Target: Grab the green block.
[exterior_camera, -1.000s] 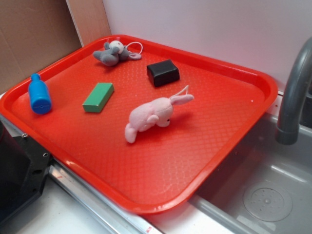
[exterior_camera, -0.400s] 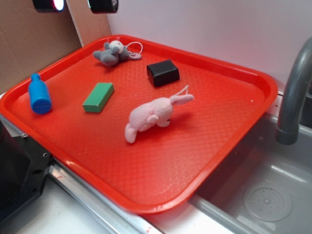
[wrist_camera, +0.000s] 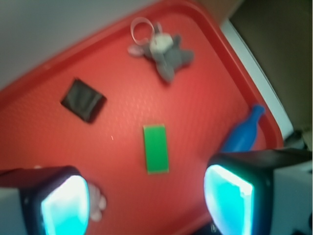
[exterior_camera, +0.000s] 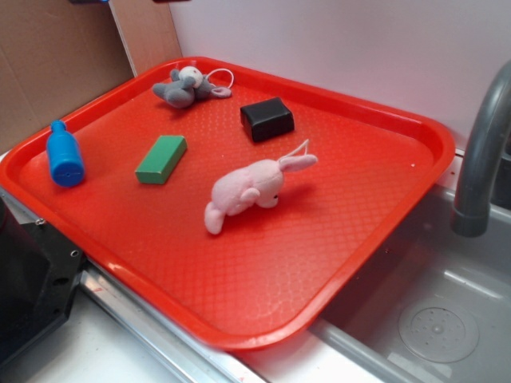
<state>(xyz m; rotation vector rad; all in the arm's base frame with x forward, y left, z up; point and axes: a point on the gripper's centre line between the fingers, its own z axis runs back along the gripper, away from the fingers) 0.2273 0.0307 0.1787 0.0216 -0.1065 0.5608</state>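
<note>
1 green block [exterior_camera: 161, 159] on tray [exterior_camera: 239, 263]

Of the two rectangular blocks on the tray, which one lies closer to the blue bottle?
The green block: it lies in the tray's left half, with only bare tray between it and the blue bottle. The black block sits farther off, toward the back wall.

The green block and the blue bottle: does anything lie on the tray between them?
No. In the exterior view only bare red tray shows between the green block and the blue bottle; the wrist view agrees.
</note>
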